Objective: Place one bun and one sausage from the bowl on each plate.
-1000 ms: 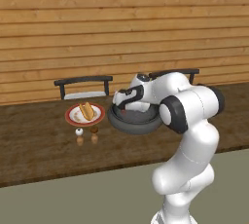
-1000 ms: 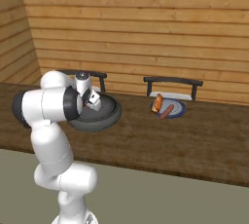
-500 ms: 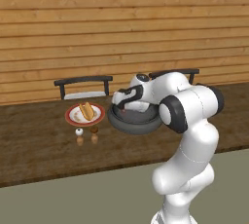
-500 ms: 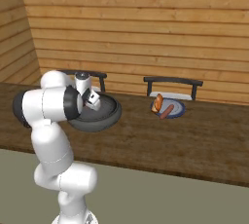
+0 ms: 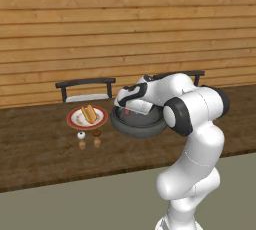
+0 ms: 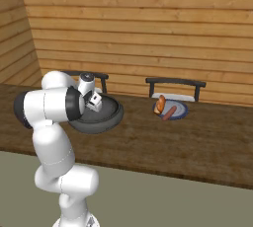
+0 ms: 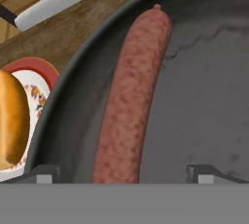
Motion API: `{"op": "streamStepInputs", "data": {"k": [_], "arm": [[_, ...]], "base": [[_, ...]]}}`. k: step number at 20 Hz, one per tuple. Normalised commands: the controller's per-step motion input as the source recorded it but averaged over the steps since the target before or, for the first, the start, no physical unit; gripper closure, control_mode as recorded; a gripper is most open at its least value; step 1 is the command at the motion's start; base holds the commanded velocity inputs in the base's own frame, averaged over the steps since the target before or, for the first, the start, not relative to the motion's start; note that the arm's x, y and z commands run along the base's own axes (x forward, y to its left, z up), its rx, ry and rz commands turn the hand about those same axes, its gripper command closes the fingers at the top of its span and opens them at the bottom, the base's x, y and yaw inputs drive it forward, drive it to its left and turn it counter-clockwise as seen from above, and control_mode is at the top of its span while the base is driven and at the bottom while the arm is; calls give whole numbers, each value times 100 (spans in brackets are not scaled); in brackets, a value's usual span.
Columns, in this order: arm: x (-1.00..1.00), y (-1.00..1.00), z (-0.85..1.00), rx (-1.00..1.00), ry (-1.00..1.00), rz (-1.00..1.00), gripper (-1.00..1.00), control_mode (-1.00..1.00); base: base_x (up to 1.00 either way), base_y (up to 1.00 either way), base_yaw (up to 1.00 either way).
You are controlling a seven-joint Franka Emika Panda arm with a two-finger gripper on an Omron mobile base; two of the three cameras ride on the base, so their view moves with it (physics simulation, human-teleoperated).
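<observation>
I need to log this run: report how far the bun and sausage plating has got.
Done: the blue plate carries a bun and a sausage, and the red-rimmed plate has a bun. In hand: the open gripper is down in the bowl, its fingertips on either side of the last sausage, not yet closed. Left: grip it and lay it on the red-rimmed plate.

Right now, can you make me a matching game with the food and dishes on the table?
Things:
1. sausage
2. bun
3. blue plate
4. gripper

Places or states:
A. on the red-rimmed plate
B. open, low inside the bowl
C. lying alone in the dark bowl
D. already holds a bun and a sausage

Pairs: 1-C, 2-A, 3-D, 4-B
</observation>
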Motion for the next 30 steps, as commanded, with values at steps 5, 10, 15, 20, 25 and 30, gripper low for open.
{"op": "streamStepInputs", "data": {"k": [5, 10, 15, 20, 25, 30], "arm": [[3, 21, -41, 0, 0, 4, 100, -100], [5, 36, -37, 0, 0, 4, 100, -100], [2, 24, -35, 0, 0, 4, 100, -100], [0, 4, -22, 0, 0, 5, 100, -100], [-52, -13, 41, 0, -1, 0, 100, -100], [-80, 0, 94, -1, 0, -1, 100, -100]], "base": [[0, 0, 0], [0, 0, 0], [0, 0, 0], [0, 0, 0], [0, 0, 0], [0, 0, 0]]}}
